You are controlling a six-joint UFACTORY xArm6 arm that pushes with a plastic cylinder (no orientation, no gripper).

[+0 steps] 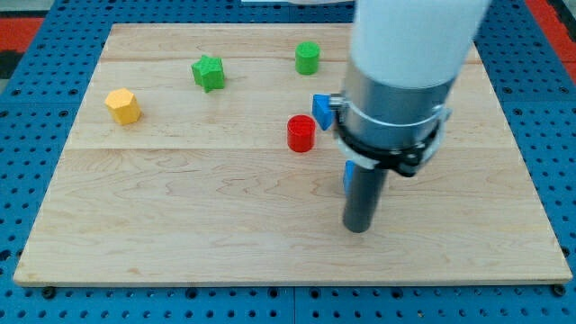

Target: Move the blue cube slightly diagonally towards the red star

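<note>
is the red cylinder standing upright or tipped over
Upright: the red cylinder stands on end on the board, its round top face showing.

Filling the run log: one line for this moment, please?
tip view-bottom of blue block, partly hidden | second blue block beside red cylinder | red star not visible

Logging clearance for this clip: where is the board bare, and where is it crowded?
Bare: the whole bottom strip below the yellow block and red cylinder. Crowded: upper middle, where two blue blocks flank my tip, with green blocks above.
</note>
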